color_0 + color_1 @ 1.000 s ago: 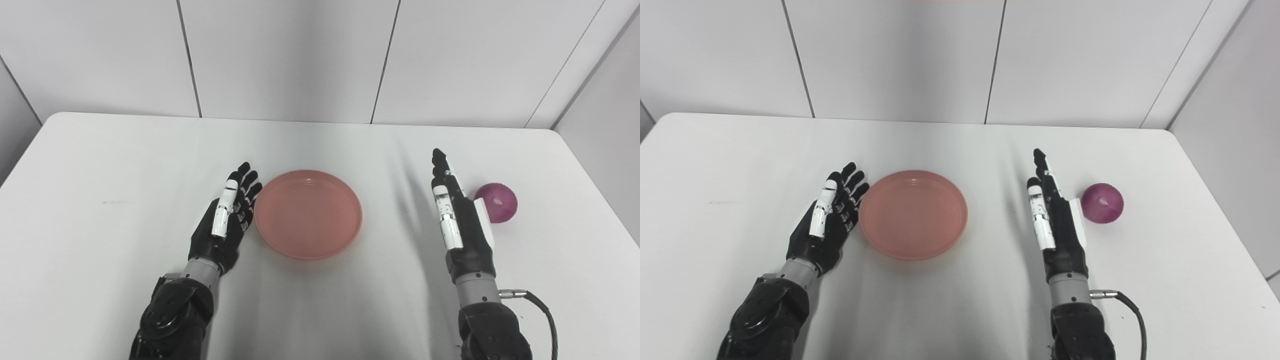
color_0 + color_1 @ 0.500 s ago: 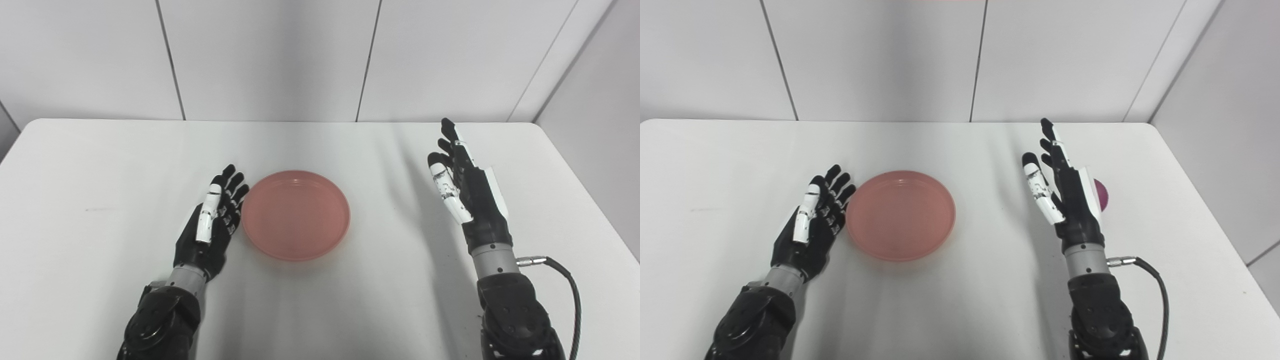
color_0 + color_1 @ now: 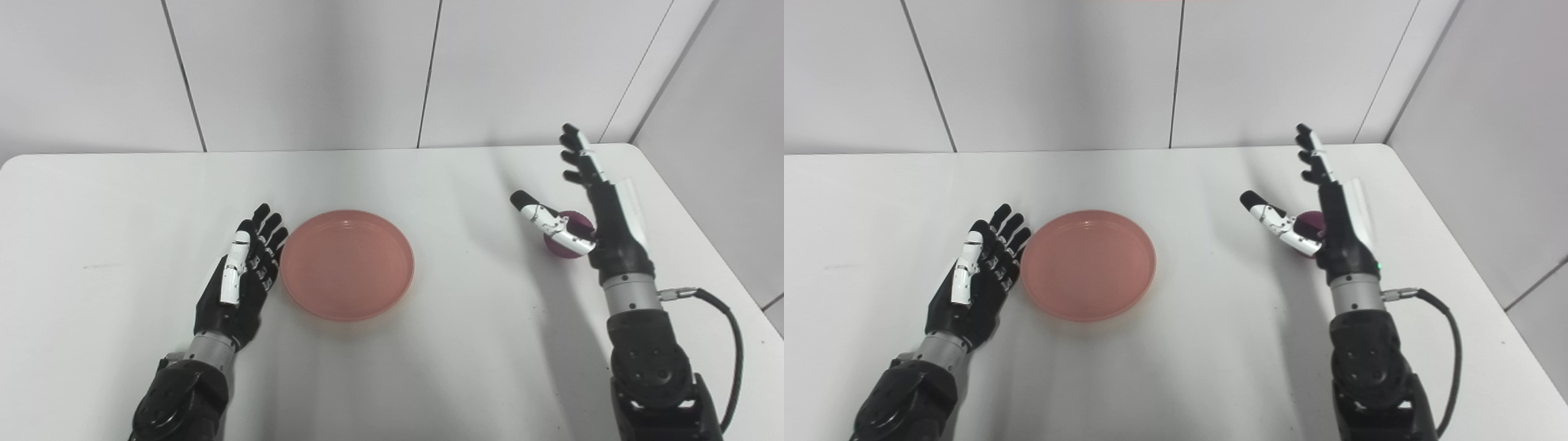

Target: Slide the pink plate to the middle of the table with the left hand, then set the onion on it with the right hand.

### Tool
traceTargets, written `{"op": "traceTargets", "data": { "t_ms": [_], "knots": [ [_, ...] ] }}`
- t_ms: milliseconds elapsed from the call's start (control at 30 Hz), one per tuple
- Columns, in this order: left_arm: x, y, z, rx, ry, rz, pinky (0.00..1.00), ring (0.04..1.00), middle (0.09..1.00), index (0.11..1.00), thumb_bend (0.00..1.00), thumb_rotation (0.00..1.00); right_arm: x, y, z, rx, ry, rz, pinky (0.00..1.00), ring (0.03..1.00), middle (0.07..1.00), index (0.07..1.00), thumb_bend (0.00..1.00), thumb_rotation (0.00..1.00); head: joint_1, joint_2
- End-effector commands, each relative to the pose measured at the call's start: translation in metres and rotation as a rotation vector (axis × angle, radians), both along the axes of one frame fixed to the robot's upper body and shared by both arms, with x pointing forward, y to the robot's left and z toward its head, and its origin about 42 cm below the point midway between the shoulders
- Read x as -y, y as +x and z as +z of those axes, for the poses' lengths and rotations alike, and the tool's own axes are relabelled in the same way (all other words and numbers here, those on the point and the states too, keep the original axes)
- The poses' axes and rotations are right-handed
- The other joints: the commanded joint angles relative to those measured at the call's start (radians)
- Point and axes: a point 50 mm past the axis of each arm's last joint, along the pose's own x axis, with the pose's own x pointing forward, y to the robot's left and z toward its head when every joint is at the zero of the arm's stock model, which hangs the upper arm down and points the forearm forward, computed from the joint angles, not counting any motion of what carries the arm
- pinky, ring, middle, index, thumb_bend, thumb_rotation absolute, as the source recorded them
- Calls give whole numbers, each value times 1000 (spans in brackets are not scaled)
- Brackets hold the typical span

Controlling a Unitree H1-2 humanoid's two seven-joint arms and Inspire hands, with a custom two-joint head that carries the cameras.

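The pink plate [image 3: 347,263] lies flat near the middle of the white table [image 3: 122,196]. My left hand [image 3: 242,278] rests open on the table just left of the plate's rim, fingers straight. The purple onion [image 3: 566,242] sits on the table at the right, partly hidden behind my right hand [image 3: 597,211]. My right hand is raised and open, fingers pointing up, thumb spread out to the left in front of the onion. It holds nothing.
White wall panels [image 3: 306,67] stand behind the table's far edge. The table's right edge [image 3: 704,245] runs close to the right hand. A black cable [image 3: 729,343] loops from the right wrist.
The camera has shifted to the right. My right hand has risen and moved right and farther away, over the onion, and its thumb has spread. The left hand and plate have stayed in place.
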Motion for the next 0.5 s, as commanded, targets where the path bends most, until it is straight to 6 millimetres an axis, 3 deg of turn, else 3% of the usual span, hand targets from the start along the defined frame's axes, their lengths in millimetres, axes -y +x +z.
{"op": "traceTargets", "data": {
  "t_ms": [0,167,467],
  "knots": [
    [-2,3,0,8,2,-9,1000,1000,1000,1000,467,1000,6,1,23,83,-80,-26,838,917,945,976,954,482,0,-2],
    [-4,4,-1,7,4,-6,996,997,1000,995,466,1000,18,-2,32,97,-146,-93,825,914,940,974,992,442,-11,-4],
    [-7,5,-3,11,5,-11,1000,999,1000,996,469,1000,41,-4,34,78,-218,-189,800,904,935,967,1000,455,-20,-7]
  ]
}}
